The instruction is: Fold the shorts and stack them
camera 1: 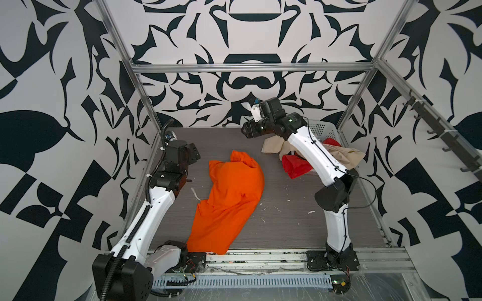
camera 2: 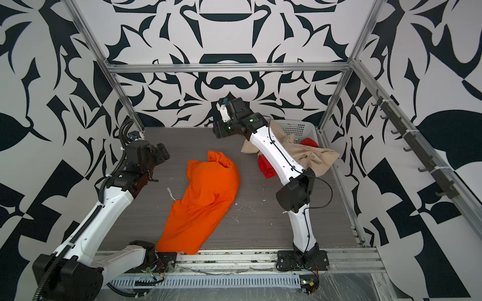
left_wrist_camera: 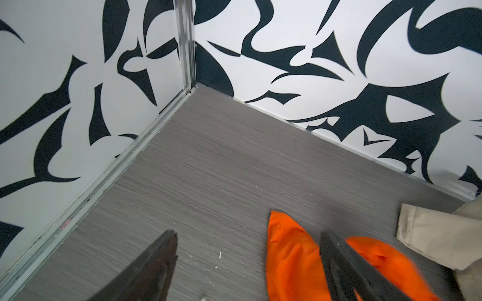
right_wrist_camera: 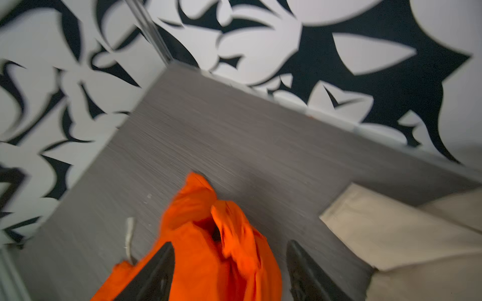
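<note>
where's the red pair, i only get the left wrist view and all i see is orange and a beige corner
Observer: The red shorts lie at the far right of the table, partly under the beige shorts and partly hidden by the right arm.
Operator: is the right end effector holding anything
Observer: No. The right end effector is open and empty, hovering near the far end of the orange shorts.
Operator: how far does the orange pair run
Observer: It lies crumpled and unfolded, running from mid-table to the front rail.
</note>
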`<state>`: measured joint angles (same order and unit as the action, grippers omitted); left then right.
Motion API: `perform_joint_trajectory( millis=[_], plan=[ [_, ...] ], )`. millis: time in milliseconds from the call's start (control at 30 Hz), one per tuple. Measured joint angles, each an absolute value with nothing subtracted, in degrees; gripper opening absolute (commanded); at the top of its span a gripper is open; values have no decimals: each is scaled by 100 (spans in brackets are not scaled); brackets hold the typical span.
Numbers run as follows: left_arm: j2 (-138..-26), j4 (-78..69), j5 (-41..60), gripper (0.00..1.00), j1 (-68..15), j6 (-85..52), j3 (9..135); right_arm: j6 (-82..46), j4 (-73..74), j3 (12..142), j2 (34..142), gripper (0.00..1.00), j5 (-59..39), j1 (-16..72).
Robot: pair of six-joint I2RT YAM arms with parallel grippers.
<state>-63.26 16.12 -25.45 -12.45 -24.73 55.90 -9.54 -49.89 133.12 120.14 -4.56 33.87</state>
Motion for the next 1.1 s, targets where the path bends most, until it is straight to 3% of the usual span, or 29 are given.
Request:
perform_joint_trajectory(
  millis=[200,467,833,967,1100],
  plan=[
    [-6447,1616,-2373,89,-1245,-2641,5280,-998,-5384,12189,11994,71,69,3111],
    [-6796,1437,-1918,89,-1245,-2705,5280,-1347,-4860,10460,11920,70,-16,1887],
    [-7177,1367,-694,87,-1245,-2915,5280,-1634,-4115,10171,11920,70,-75,687],
    [-7446,1551,-235,86,-1245,-3138,5280,-1514,-4040,10169,11848,81,-165,537],
    [-7828,1758,36,86,-1245,-3463,5166,-1337,-4018,10145,11393,94,-266,1131]
  ],
)
